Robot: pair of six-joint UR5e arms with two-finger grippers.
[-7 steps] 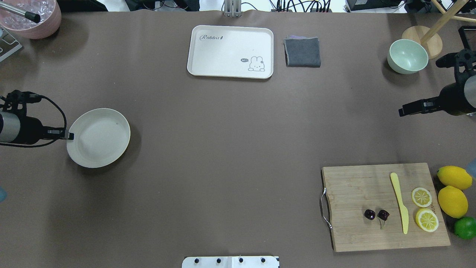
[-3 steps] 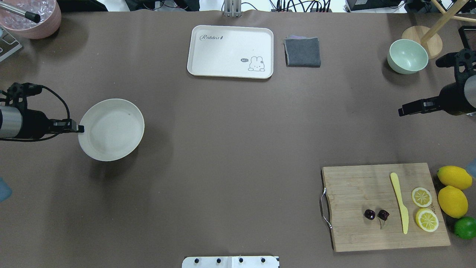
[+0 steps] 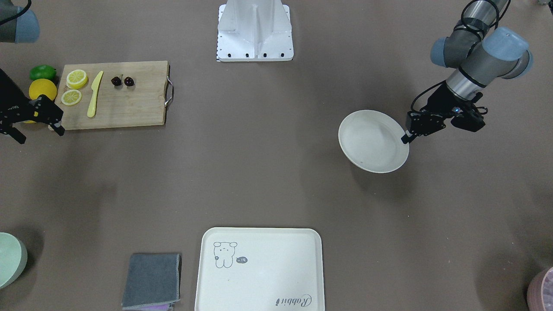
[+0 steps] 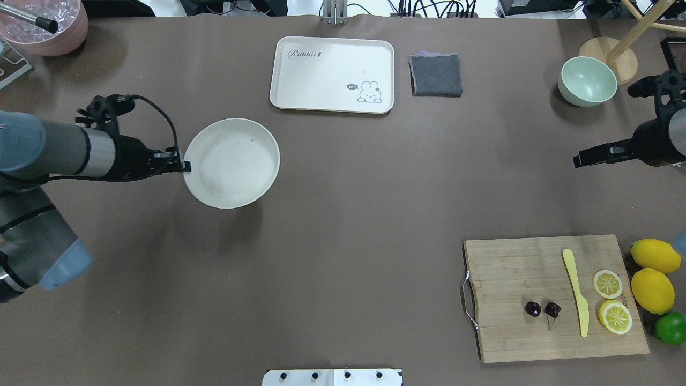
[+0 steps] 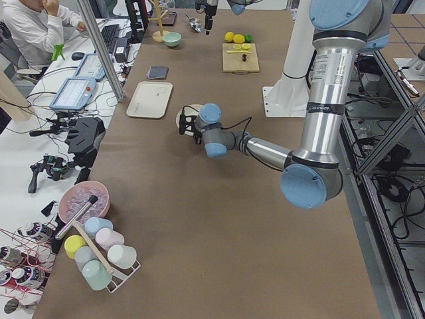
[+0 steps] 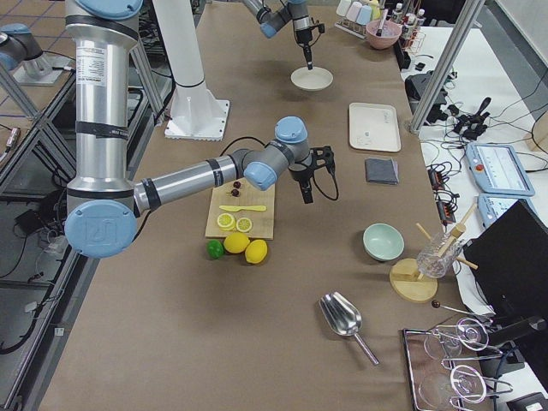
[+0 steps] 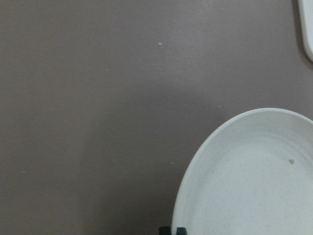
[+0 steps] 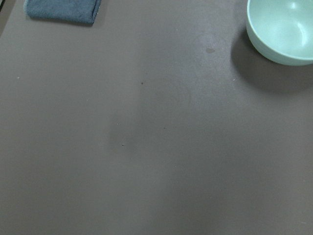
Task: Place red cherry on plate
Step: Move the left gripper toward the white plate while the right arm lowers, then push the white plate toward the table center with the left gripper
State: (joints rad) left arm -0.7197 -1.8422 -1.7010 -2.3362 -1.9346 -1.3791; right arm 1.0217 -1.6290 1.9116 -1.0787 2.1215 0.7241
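The red cherry (image 4: 542, 309) (image 3: 122, 81), a pair of tiny dark fruits, lies on the wooden cutting board (image 4: 514, 268) at the near right. The round off-white plate (image 4: 231, 163) (image 3: 373, 141) (image 7: 254, 181) hangs slightly above the table left of centre. My left gripper (image 4: 185, 166) (image 3: 406, 137) is shut on the plate's left rim. My right gripper (image 3: 39, 133) (image 4: 579, 160) hovers open and holds nothing at the right edge, well beyond the board.
A cream tray (image 4: 332, 74) with a rabbit drawing, a grey cloth (image 4: 436, 74) and a pale green bowl (image 4: 587, 81) line the far side. A yellow knife (image 4: 576, 292), lemon slices, whole lemons (image 4: 653, 289) and a lime (image 4: 671, 328) sit by the cherries.
My left gripper has carried the plate rightward and farther from the robot, toward the tray. The right arm and the cherries have not moved.
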